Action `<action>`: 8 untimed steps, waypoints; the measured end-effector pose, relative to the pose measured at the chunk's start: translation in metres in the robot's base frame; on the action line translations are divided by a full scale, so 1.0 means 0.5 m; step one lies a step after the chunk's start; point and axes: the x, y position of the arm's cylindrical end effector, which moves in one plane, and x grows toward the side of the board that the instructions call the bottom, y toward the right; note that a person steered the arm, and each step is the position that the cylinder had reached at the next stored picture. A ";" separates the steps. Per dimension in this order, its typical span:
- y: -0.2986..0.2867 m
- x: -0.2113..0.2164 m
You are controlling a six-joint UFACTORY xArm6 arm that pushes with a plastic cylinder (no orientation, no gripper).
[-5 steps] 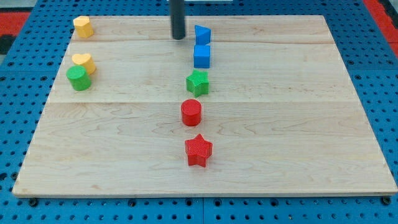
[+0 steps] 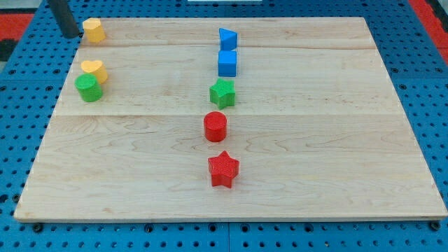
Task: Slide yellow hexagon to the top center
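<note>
The yellow hexagon [image 2: 93, 30] sits at the board's top left corner. My tip [image 2: 71, 33] is just to its left, at the board's edge, a small gap apart from it. A yellow heart [image 2: 94, 70] lies lower on the left with a green cylinder [image 2: 89, 88] touching it below.
A column of blocks runs down the middle: blue triangle [image 2: 227, 38], blue cube [image 2: 227, 63], green star [image 2: 222, 92], red cylinder [image 2: 215, 127], red star [image 2: 223, 169]. The wooden board [image 2: 336, 140] lies on a blue pegboard.
My tip has moved from the top centre, beside the blue triangle, far to the left to just left of the yellow hexagon. No block has moved.
</note>
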 end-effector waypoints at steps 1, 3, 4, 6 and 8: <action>0.045 -0.017; 0.410 0.009; 0.412 0.019; 0.438 0.040; 0.502 -0.008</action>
